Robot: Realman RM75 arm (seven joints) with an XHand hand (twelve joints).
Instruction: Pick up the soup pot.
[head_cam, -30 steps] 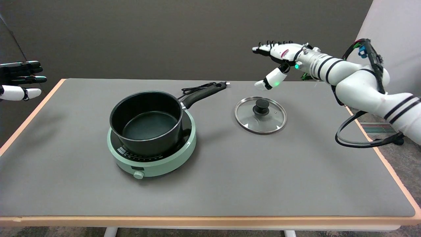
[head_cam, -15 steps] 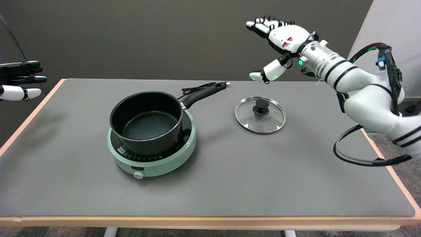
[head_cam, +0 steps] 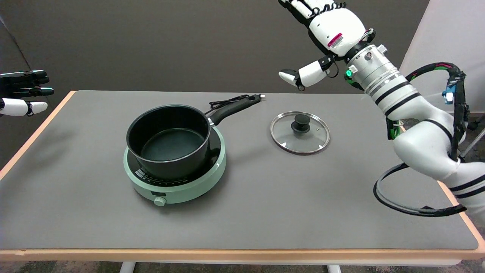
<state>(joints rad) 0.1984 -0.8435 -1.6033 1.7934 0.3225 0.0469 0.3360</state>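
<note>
We see the right hand point(head_cam: 329, 28) high at the upper right of the frame, fingers spread wide, holding nothing, its fingertips cut off by the top edge. The black soup pot point(head_cam: 169, 141) with a long black handle sits left of centre on the round mint-green induction cooker point(head_cam: 175, 183), nothing inside it. The round glass lid with a black knob point(head_cam: 300, 132) lies flat on the grey table point(head_cam: 265, 212), right of the pot, apart from it.

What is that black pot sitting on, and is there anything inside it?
The soup pot stands on a round green cooker on the table. Its inside looks empty. The cooker's top under the pot is covered. The glass lid lies apart.
</note>
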